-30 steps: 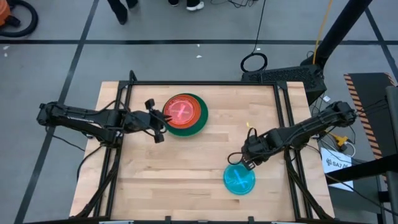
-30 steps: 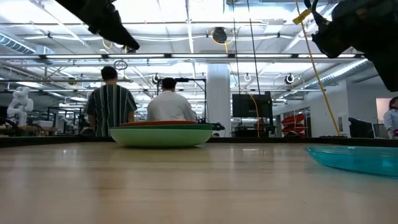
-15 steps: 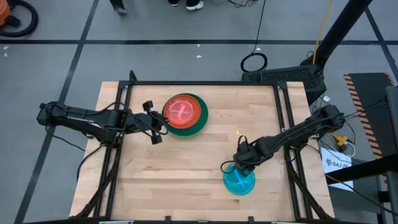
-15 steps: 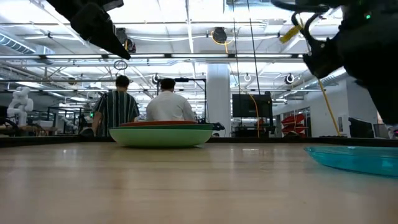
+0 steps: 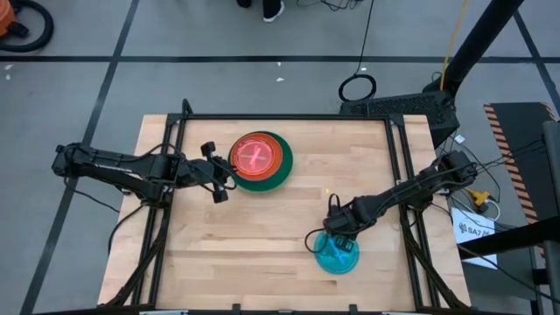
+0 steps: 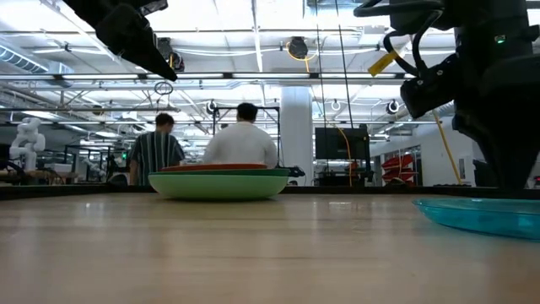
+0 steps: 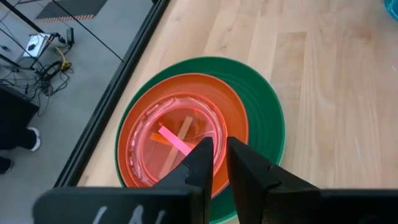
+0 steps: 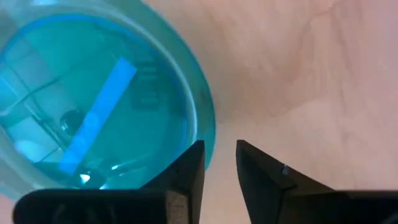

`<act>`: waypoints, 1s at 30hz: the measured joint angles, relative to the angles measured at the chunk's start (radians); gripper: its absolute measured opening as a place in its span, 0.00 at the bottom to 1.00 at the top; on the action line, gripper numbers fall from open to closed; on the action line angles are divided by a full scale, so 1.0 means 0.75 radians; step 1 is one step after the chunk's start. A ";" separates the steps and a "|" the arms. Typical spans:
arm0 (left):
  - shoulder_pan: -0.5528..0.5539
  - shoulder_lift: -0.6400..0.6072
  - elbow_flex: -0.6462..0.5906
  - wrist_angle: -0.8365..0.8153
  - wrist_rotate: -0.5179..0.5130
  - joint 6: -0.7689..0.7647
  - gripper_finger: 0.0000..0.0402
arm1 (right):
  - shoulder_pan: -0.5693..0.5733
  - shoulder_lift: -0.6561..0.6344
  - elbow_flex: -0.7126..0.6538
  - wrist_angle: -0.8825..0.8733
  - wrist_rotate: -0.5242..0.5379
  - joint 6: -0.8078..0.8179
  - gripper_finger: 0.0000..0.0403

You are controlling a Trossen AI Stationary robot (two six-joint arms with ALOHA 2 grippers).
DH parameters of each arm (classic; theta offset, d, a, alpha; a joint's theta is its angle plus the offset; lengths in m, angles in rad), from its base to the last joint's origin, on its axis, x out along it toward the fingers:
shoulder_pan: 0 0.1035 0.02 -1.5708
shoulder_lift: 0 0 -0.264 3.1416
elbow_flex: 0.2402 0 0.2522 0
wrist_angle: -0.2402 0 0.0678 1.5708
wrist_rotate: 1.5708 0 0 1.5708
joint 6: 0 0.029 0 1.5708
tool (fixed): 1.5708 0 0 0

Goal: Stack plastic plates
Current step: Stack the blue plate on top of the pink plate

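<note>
Here your right pincer (image 5: 325,242), fingers narrowly parted, straddles the translucent blue plate's (image 5: 338,255) rim for lifting; your left pincer (image 5: 223,179), nearly closed and empty, waits beside the stack (image 5: 260,160).

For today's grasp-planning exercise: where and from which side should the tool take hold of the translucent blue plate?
Grip the translucent blue plate by its raised rim, coming down from above at the edge facing the right tool. It lies flat and shallow on the table, so only the thin rim fits between the fingers.
</note>
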 joint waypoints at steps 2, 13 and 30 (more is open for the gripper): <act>0.000 0.000 0.000 0.000 0.000 0.000 0.13 | -0.001 0.000 0.000 0.017 0.020 -0.001 0.21; 0.000 0.000 0.000 0.002 0.000 0.002 0.13 | 0.001 0.043 0.001 0.098 0.023 -0.018 0.21; 0.000 0.000 0.000 0.014 0.000 0.008 0.13 | 0.002 0.112 0.001 0.185 0.017 -0.116 0.15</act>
